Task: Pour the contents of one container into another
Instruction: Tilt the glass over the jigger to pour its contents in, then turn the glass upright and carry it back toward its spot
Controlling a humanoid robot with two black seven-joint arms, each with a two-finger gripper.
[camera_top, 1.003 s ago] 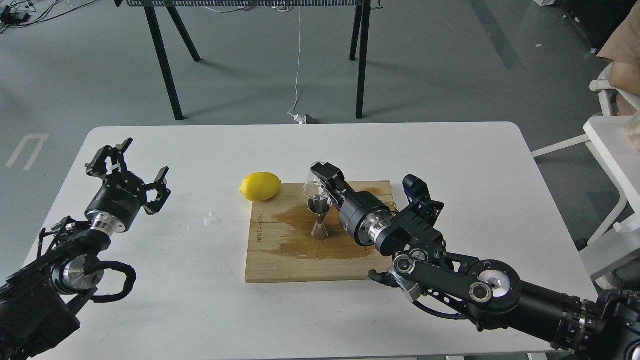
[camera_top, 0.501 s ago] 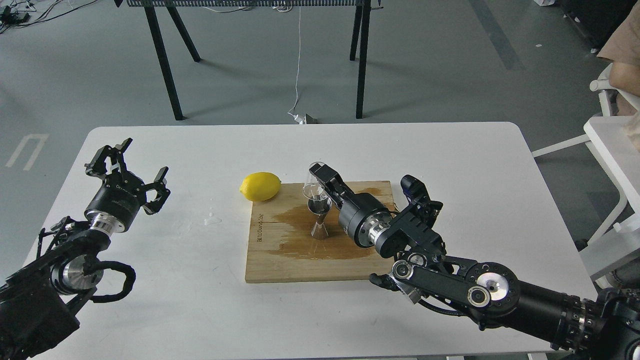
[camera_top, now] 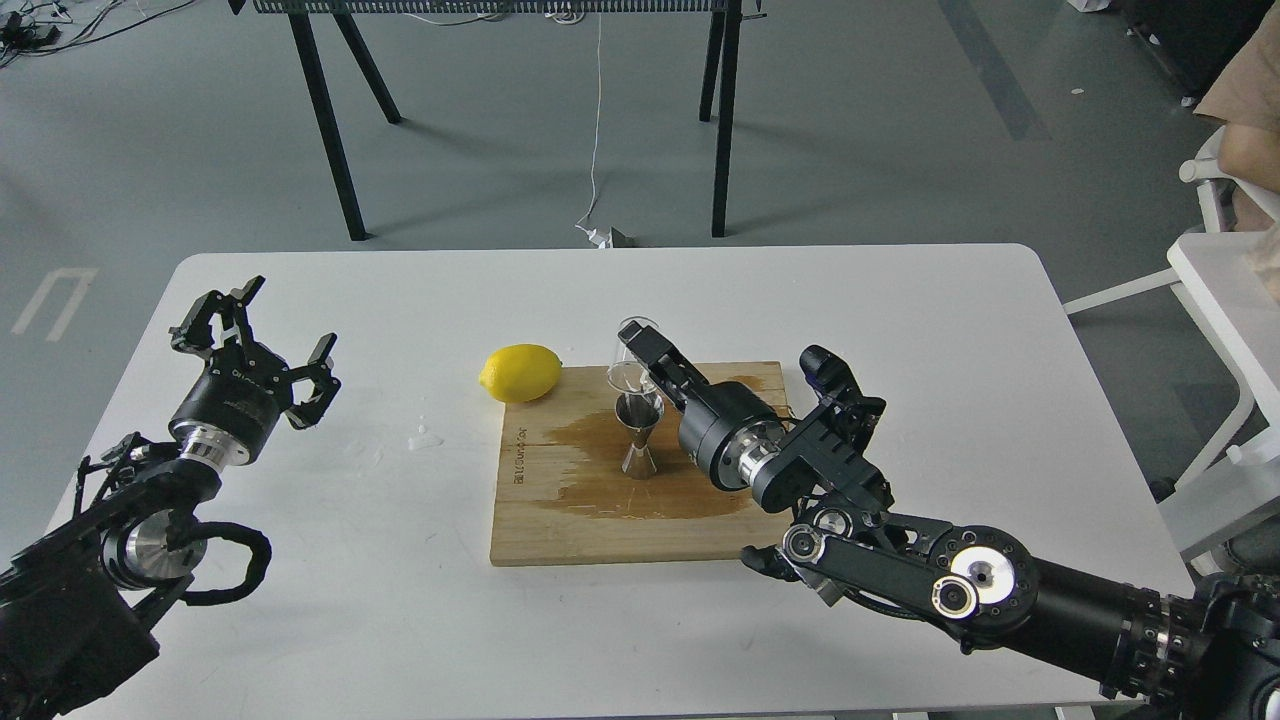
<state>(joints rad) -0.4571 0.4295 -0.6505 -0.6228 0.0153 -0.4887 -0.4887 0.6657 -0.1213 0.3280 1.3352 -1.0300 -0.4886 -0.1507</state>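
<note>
In the head view my right gripper (camera_top: 640, 362) is shut on the clear glass cup (camera_top: 624, 364), which it holds tilted to the left just above the steel jigger (camera_top: 638, 436). The jigger stands upright near the middle of the wooden cutting board (camera_top: 560, 520), on a dark wet stain. The cup's rim hangs over the jigger's mouth. My left gripper (camera_top: 268, 345) is open and empty over the left part of the table, far from both containers.
A yellow lemon (camera_top: 520, 372) lies at the board's far left corner. A small white speck (camera_top: 424, 438) sits on the white table (camera_top: 900, 320) left of the board. A white side stand (camera_top: 1225, 300) is at the right, and black table legs (camera_top: 330, 120) stand beyond.
My right gripper has turned slightly with the glass cup, keeping it at the same height above the jigger. The left arm has not moved.
</note>
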